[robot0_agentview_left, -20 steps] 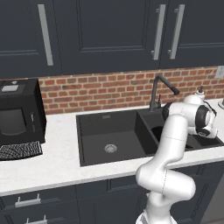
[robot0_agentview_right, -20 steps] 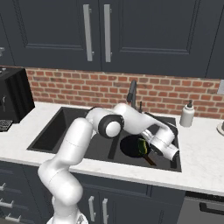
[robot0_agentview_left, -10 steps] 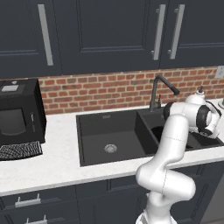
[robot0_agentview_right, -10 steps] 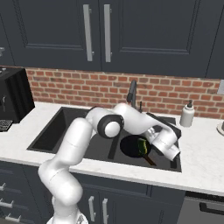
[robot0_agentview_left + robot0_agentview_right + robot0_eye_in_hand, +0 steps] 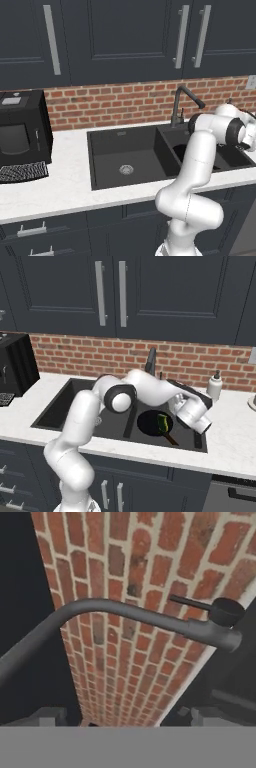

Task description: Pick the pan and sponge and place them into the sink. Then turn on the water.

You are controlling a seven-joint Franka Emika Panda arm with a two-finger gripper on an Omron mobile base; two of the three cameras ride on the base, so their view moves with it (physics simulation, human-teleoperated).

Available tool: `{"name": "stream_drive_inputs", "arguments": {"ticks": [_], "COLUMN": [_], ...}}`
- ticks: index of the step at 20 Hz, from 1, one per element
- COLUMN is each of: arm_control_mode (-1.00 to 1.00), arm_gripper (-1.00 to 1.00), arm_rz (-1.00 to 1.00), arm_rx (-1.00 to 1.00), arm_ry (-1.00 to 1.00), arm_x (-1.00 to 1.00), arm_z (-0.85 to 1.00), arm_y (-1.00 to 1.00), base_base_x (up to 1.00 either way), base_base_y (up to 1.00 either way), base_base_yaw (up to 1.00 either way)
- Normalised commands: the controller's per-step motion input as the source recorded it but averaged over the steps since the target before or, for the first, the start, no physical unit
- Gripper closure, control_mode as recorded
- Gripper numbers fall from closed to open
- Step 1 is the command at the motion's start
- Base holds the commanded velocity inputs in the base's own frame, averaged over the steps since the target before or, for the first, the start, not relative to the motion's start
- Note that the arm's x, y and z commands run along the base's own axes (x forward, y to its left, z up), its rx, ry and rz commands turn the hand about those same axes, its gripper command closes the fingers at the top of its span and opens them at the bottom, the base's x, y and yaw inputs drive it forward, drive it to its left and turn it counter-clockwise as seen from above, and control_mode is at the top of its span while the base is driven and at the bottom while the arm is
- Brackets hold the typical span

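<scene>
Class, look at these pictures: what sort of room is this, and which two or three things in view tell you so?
Most likely a home kitchen. A black double-basin sink with a gooseneck faucet sits in a pale counter, below dark cabinets and a brick backsplash. A frying pan lies in the sink.

The white arm rises from its base, bends at a dark-jointed elbow and reaches forward and to its right, the forearm running roughly level. The wrist turns the hand toward the back wall. The gripper [image 5: 125, 714] has its jaws spread wide, the two dark fingertips [image 5: 47, 716] standing far apart at the bottom of the hand view, with nothing between them.
</scene>
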Motion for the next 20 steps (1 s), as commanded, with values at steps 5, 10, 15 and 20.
{"name": "stream_drive_inputs", "arguments": {"ticks": [5,10,15,20], "arm_control_mode": [-1.0,-1.0,-1.0,-1.0], "arm_gripper": [-1.0,-1.0,-1.0,-1.0], "arm_rz": [-0.03,-0.14,-0.17,-0.1], "arm_rx": [0.0,0.08,0.14,0.14], "arm_ry": [0.14,0.12,0.16,0.36], "arm_x": [-0.4,-0.51,-0.37,-0.06], "arm_z": [0.72,0.18,0.01,0.27], "arm_y": [0.0,0.0,0.0,0.0], "base_base_x": [0.0,0.0,0.0,0.0], "base_base_y": [0.0,0.0,0.0,0.0], "base_base_yaw": [0.0,0.0,0.0,0.0]}}
